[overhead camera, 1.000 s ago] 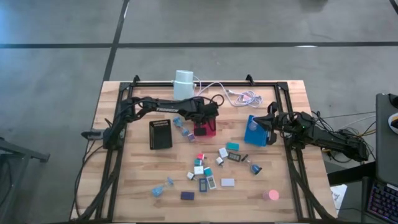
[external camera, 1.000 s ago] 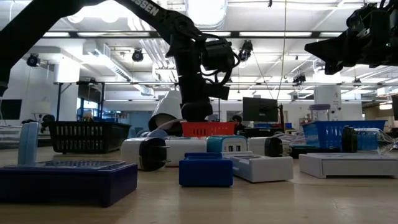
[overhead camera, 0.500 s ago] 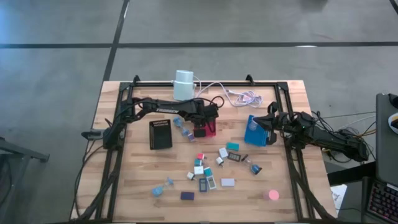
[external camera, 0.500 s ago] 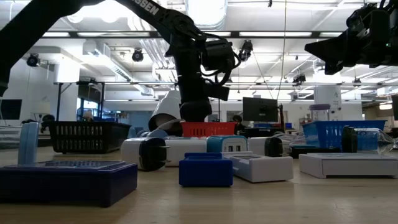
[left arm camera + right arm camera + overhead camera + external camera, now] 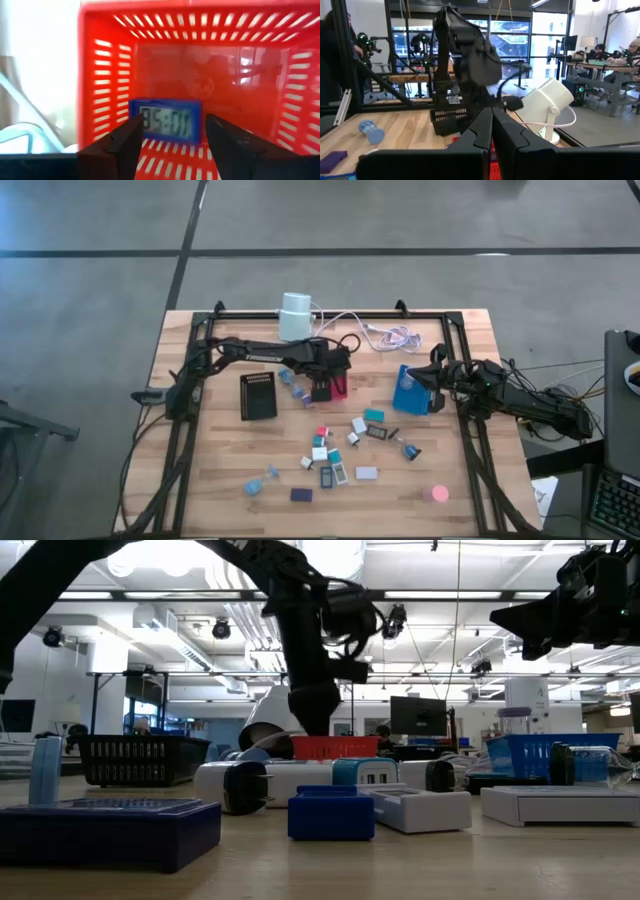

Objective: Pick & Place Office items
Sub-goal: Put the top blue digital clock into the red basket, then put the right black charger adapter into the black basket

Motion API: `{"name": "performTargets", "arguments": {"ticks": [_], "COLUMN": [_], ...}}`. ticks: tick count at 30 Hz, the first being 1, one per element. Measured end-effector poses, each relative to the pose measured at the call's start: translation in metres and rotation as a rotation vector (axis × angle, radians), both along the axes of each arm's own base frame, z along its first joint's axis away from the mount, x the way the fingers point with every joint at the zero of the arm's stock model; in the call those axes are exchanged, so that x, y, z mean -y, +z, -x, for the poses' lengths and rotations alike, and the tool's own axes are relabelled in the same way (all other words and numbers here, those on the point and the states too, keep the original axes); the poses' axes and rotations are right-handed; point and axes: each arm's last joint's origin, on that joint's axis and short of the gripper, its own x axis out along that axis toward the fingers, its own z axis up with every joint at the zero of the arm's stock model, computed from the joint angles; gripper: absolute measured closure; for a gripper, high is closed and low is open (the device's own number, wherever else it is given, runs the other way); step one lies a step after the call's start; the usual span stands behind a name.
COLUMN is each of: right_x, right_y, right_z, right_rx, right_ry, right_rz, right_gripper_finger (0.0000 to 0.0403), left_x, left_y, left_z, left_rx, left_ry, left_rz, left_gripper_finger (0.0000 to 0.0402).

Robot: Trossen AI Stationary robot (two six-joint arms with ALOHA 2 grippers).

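My left gripper (image 5: 324, 386) hangs open over the red tray (image 5: 338, 386), fingers pointing steeply down. In the left wrist view a small blue item with a grey display (image 5: 167, 120) lies on the red tray's slotted floor (image 5: 250, 65), showing between my left gripper's (image 5: 172, 145) spread fingers, which do not touch it. Several more office items (image 5: 340, 452) lie scattered on the wooden table, with a pink disc (image 5: 434, 493) near the front right. My right gripper (image 5: 492, 117) is shut and waits level at the table's right side by the blue tray (image 5: 409, 393).
A black tray (image 5: 258, 395) lies left of the red one. A white cylinder (image 5: 295, 316) with a coiled cable (image 5: 385, 335) stands at the far edge. A black frame (image 5: 455, 350) rims the table. Two small blue pieces (image 5: 293, 385) lie beside the red tray.
My left gripper has risen a little above the red tray; the low view shows its lower end higher over the tray's rim than before.
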Motion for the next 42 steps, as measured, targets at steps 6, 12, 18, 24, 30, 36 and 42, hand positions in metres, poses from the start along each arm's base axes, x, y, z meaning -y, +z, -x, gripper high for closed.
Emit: {"name": "performTargets", "arguments": {"ticks": [6, 12, 18, 24, 30, 36, 42], "right_x": [0.0, 0.0, 0.0, 0.0, 0.0, 0.0, 0.0], "right_y": [0.0, 0.0, -0.001, -0.001, -0.001, -0.001, -0.002], "right_z": [0.0, 0.0, 0.0, 0.0, 0.0, 0.0, 0.0], "right_rx": [0.001, 0.001, -0.012, -0.006, -0.004, -0.002, -0.005], "right_ry": [0.0, 0.003, 0.004, 0.01, 0.012, 0.013, 0.014], "right_rz": [0.0, 0.001, -0.011, -0.035, -0.052, -0.06, -0.067], "right_gripper_finger": [0.0394, 0.0394, 0.0394, 0.0394, 0.0394, 0.0394, 0.0394], "left_x": [0.007, 0.027, 0.049, 0.059, 0.065, 0.07, 0.072], "left_y": [0.027, 0.067, 0.118, 0.135, 0.125, 0.096, 0.047], "left_z": [0.006, 0.026, 0.073, 0.14, 0.203, 0.246, 0.267], "left_rx": [0.032, 0.087, 0.221, 0.411, 0.782, 1.198, 1.315], "left_ry": [0.002, -0.055, -0.117, -0.17, -0.235, -0.28, -0.266], "left_rz": [0.002, 0.045, 0.074, 0.136, 0.125, 0.189, 0.233], "left_gripper_finger": [0.0181, 0.0188, 0.0273, 0.0391, 0.0398, 0.04, 0.0401]}}
